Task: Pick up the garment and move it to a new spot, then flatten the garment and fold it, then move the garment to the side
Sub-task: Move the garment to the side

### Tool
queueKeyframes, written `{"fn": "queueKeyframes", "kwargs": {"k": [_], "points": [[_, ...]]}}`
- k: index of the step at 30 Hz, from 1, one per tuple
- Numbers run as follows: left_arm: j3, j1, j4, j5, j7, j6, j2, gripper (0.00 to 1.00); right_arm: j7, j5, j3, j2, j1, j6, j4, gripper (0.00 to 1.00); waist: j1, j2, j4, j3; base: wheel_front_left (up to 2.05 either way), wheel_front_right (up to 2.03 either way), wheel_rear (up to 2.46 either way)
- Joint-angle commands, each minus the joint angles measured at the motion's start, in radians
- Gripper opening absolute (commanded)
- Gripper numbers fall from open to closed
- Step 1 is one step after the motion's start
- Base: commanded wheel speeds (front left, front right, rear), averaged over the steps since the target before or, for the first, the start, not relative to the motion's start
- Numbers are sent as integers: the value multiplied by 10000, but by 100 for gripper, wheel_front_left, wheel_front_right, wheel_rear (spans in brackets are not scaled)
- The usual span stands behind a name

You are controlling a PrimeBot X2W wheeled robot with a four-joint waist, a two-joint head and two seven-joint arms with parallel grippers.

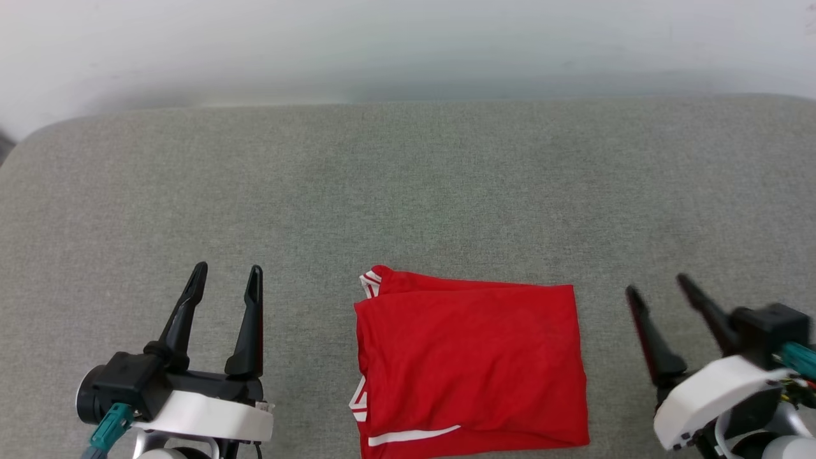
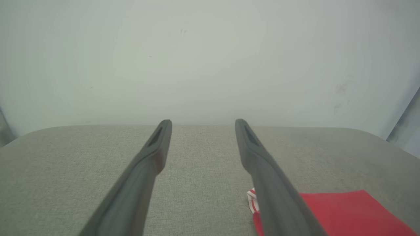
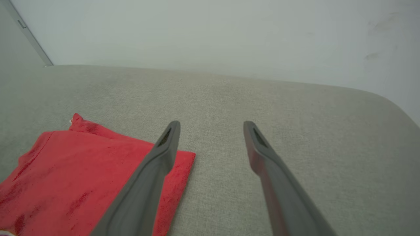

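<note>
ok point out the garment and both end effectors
garment (image 1: 472, 363), head view, middle of the folded red fabric
left end effector (image 1: 228, 271), head view, midway between its fingertips
right end effector (image 1: 656, 285), head view, midway between its fingertips

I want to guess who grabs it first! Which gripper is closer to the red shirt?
Right. The right gripper is open, a short way off the red shirt's right edge. The left gripper, also open, is off its left edge with more bare grey surface between.

Red garment — folded flat, near edge.
</note>
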Motion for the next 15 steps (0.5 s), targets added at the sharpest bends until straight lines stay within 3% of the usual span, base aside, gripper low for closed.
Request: {"fn": "queueKeyframes", "kwargs": {"k": [1, 2, 4, 5, 10, 15], "points": [[-51, -157, 49, -23, -21, -16, 65, 100, 1040, 302, 254, -276, 70, -4, -172, 100, 0, -1, 42, 90, 0, 0, 0], [-84, -216, 79, -40, -21, -16, 75, 100, 2332, 624, 374, -485, 12, -5, -416, 100, 0, -1, 74, 181, 0, 0, 0], [-121, -265, 105, -48, -21, -16, 75, 100, 3634, 941, 444, -596, -54, -4, -632, 100, 0, -1, 122, 267, 0, 0, 0], [-121, -265, 105, -48, -21, -16, 75, 100, 3634, 941, 444, -596, -54, -4, -632, 100, 0, -1, 122, 267, 0, 0, 0], [-300, -505, 178, -46, -21, -16, 89, 100, 6344, 1230, 154, -248, -318, -4, -879, 100, 0, -1, 373, 567, 0, 0, 0], [-485, -725, 281, -73, -21, -16, 98, 100, 7821, 1409, 236, 170, -609, -4, -664, 100, 0, -1, 709, 804, 0, 0, 0]]}}
